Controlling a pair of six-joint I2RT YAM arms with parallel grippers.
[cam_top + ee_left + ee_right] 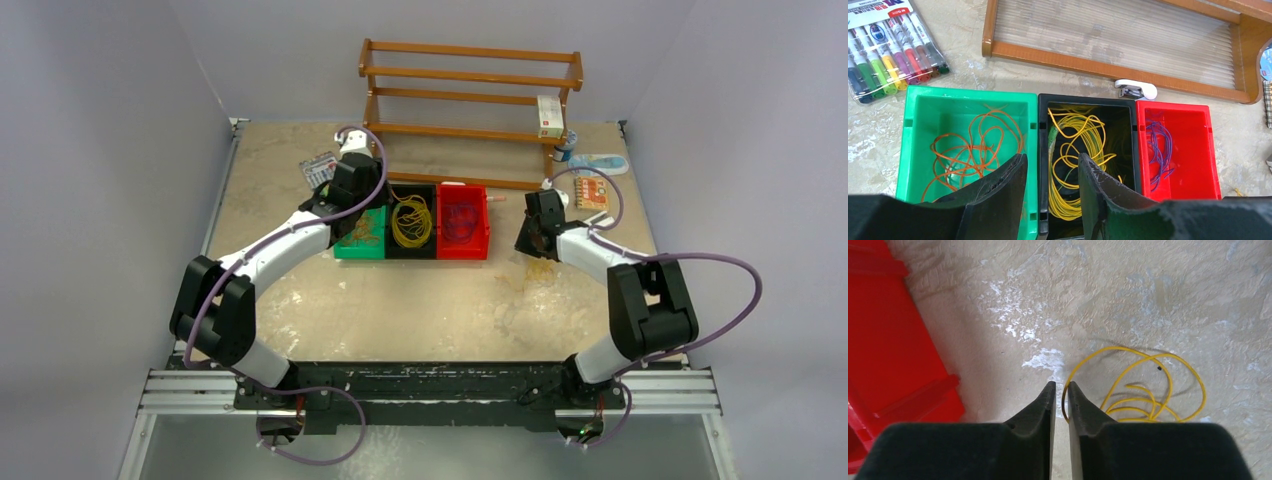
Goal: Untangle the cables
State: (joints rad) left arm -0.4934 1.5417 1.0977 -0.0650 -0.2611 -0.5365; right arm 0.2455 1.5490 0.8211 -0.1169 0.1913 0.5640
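Top external: green bin (360, 235), black bin (411, 222) and red bin (462, 222) sit touching in a row on the table (420, 310), in front of the wooden rack (470, 90).

Left wrist: orange cables (973, 150) in green, yellow cables (1075, 145) in black, purple cables (1160, 150) in red, all loose coils. Left hand (1051, 159) hovers over the green/black wall, released, fingers apart, nothing between them.

Right wrist: right hand (1061, 385) is low over bare table, just right of the red bin, fingers nearly together with a thin slit. Loose yellow cable (1148, 385) lies on the table beside the tips. One strand runs to the slit; can't tell if it is pinched.
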